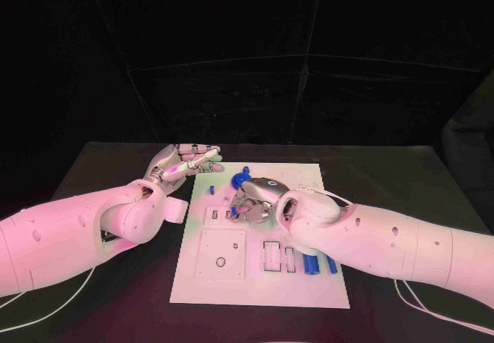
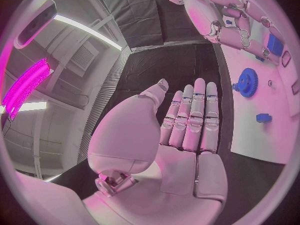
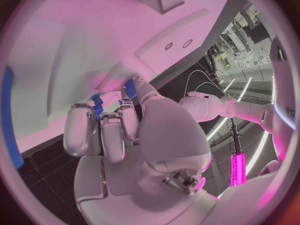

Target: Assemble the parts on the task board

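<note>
The white task board (image 1: 258,286) lies in the middle of the black table. My right hand (image 1: 258,197) hangs over its far half, fingers curled down, and pinches a small blue part (image 3: 97,104) above the board (image 3: 56,60). Just beyond that hand lies a blue gear (image 1: 242,177), also seen as the gear (image 2: 248,81) in the left wrist view. My left hand (image 1: 186,164) hovers by the board's far left corner, palm flat and fingers (image 2: 195,115) straight, holding nothing. A small blue peg (image 1: 212,190) lies between the two hands.
Two blue bars (image 1: 312,263) lie on the board under my right forearm, next to rectangular slots (image 1: 272,256). A square plate with holes (image 1: 223,254) sits on the board's left half. Bare black table (image 1: 123,300) surrounds the board.
</note>
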